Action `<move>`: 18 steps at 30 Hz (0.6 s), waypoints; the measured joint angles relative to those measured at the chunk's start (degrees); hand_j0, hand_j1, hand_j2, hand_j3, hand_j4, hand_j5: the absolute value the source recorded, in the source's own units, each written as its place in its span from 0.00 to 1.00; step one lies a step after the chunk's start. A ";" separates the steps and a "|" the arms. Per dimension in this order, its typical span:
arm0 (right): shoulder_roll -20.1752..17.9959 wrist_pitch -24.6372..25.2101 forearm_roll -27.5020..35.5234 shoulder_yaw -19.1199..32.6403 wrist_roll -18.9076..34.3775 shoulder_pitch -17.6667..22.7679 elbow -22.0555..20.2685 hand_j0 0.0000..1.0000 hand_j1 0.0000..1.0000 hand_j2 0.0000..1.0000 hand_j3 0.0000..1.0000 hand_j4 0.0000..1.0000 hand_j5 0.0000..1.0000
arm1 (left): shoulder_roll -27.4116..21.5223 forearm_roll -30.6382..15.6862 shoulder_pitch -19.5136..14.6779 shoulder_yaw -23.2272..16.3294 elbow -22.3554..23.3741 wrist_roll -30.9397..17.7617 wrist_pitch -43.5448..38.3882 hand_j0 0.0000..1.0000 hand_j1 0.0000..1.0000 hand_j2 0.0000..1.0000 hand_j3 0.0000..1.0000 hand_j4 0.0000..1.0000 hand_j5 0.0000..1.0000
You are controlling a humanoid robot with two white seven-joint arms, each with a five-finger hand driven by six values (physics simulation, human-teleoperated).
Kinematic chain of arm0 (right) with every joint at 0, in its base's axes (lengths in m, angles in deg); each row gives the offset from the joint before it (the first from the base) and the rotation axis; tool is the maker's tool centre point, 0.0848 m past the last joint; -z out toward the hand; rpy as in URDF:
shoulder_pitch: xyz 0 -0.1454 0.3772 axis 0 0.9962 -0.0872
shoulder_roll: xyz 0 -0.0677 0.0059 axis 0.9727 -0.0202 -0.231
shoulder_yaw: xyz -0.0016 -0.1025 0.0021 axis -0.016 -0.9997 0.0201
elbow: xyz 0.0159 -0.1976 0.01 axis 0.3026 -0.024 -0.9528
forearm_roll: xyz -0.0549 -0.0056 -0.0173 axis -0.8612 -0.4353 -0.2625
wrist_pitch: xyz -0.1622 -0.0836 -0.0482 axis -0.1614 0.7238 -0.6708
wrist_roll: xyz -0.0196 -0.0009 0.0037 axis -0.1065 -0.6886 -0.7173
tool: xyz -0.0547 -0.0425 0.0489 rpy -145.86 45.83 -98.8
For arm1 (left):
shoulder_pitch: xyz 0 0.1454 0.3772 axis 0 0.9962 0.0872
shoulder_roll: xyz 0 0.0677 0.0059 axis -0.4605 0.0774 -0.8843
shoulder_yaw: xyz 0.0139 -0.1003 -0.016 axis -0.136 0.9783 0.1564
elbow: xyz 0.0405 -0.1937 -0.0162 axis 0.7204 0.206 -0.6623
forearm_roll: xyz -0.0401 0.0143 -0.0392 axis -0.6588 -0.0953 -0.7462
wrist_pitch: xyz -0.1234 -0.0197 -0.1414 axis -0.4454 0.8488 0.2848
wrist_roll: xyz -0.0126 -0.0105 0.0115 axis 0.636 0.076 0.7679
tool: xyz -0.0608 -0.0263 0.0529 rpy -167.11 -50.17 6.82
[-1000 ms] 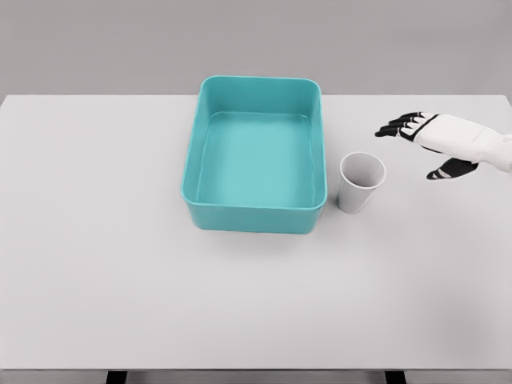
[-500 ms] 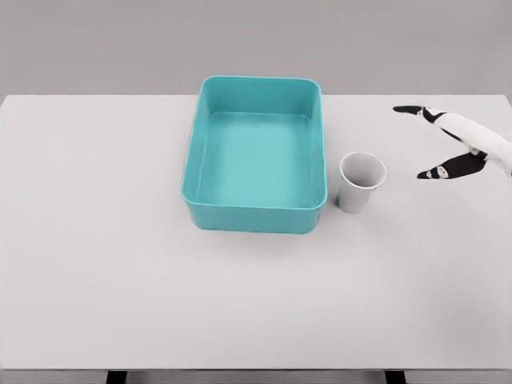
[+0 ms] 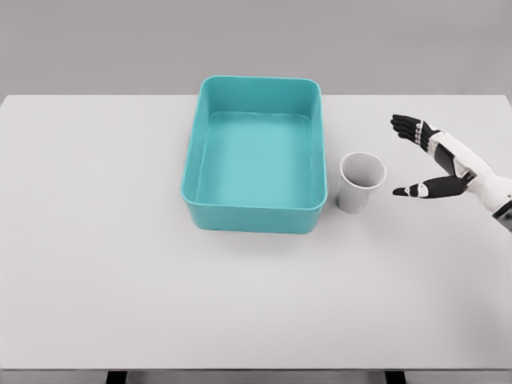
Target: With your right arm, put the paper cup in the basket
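A white paper cup (image 3: 361,182) stands upright on the table, just right of the teal basket (image 3: 196,164), close to its right wall. Nothing lies inside the basket. My right hand (image 3: 406,158) hovers a short way to the right of the cup. It is open, palm facing the cup, with the black fingers (image 3: 406,126) spread above and the thumb (image 3: 414,190) stretched out below. It touches nothing. The left arm does not show.
The white table (image 3: 120,264) carries only the basket and the cup. Its front edge runs along the bottom of the view, and a grey wall stands behind.
The right hand has dropped lower and closer to the cup and turned so its open palm faces it. Cup and basket have not moved.
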 measured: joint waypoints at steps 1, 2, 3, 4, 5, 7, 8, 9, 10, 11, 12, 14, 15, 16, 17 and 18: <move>0.02 -0.01 0.09 0.00 0.00 0.26 -0.04 1.00 1.00 1.00 1.00 1.00 1.00 | 0.00 0.00 0.00 0.00 0.00 0.00 0.00 1.00 1.00 1.00 1.00 1.00 1.00; 0.06 -0.01 0.16 0.00 0.00 0.35 -0.07 1.00 1.00 1.00 1.00 1.00 1.00 | 0.00 0.00 0.00 0.00 0.00 0.00 0.00 1.00 1.00 1.00 1.00 1.00 1.00; 0.13 -0.02 0.22 0.01 -0.02 0.61 -0.09 1.00 1.00 1.00 1.00 1.00 1.00 | 0.00 0.00 0.00 0.00 0.00 0.00 0.00 1.00 1.00 1.00 1.00 1.00 1.00; 0.26 -0.02 0.25 0.01 -0.04 0.88 -0.10 1.00 1.00 1.00 1.00 1.00 1.00 | 0.00 0.00 0.00 0.00 0.00 0.00 0.00 1.00 1.00 1.00 1.00 1.00 1.00; 0.42 -0.02 0.26 0.00 -0.05 1.23 -0.11 1.00 1.00 1.00 1.00 1.00 1.00 | 0.00 0.00 0.00 0.00 0.00 0.00 0.00 1.00 1.00 1.00 1.00 1.00 1.00; 0.74 -0.03 0.26 0.01 -0.07 1.58 -0.13 1.00 1.00 1.00 1.00 1.00 1.00 | 0.00 0.00 0.00 0.00 0.00 0.00 0.00 1.00 1.00 1.00 1.00 1.00 1.00; 0.95 -0.03 0.24 0.01 -0.07 1.58 -0.13 1.00 1.00 1.00 1.00 1.00 1.00 | 0.00 0.00 0.00 0.00 0.00 0.00 0.00 1.00 1.00 1.00 1.00 1.00 1.00; 1.20 -0.03 0.18 0.01 -0.08 1.85 -0.12 1.00 1.00 1.00 1.00 1.00 1.00 | 0.00 0.00 0.00 0.00 0.00 0.00 0.00 1.00 1.00 1.00 1.00 1.00 1.00; 1.44 -0.03 0.09 0.01 -0.08 1.85 -0.10 1.00 1.00 1.00 1.00 1.00 1.00 | 0.00 0.00 0.00 0.00 0.00 0.00 0.00 1.00 1.00 1.00 1.00 1.00 1.00; 1.67 -0.03 0.02 0.01 -0.09 1.85 -0.09 1.00 1.00 1.00 1.00 1.00 1.00 | 0.00 0.00 0.00 0.00 0.00 0.00 0.00 1.00 1.00 1.00 1.00 1.00 1.00; 1.97 -0.03 -0.04 0.01 -0.09 1.93 -0.08 1.00 1.00 1.00 1.00 1.00 1.00 | 0.00 0.00 0.00 0.00 0.00 0.00 0.00 1.00 1.00 1.00 1.00 1.00 1.00; 2.58 -0.03 -0.14 0.02 -0.09 1.93 -0.03 1.00 1.00 1.00 1.00 1.00 1.00 | 0.00 0.00 0.00 0.00 0.00 0.01 0.00 1.00 1.00 1.00 1.00 1.00 1.00; 2.91 -0.03 -0.20 0.01 -0.09 1.93 0.01 1.00 1.00 1.00 1.00 1.00 1.00 | 0.00 0.00 0.00 0.00 0.00 0.01 0.00 1.00 1.00 1.00 1.00 1.00 1.00; 3.15 -0.03 -0.25 0.01 -0.09 2.02 0.04 1.00 1.00 1.00 1.00 1.00 1.00 | 0.00 0.00 0.00 0.00 0.00 0.01 0.00 1.00 1.00 1.00 1.00 1.00 1.00; 3.42 -0.03 -0.27 0.02 -0.10 2.02 0.06 1.00 1.00 1.00 1.00 1.00 1.00 | 0.00 0.00 0.00 0.00 0.00 0.01 0.00 1.00 1.00 1.00 1.00 1.00 1.00; 3.71 -0.03 -0.29 0.01 -0.10 2.02 0.08 1.00 1.00 1.00 1.00 1.00 1.00 | 0.00 0.00 0.00 0.00 0.00 0.01 0.00 1.00 1.00 1.00 1.00 1.00 1.00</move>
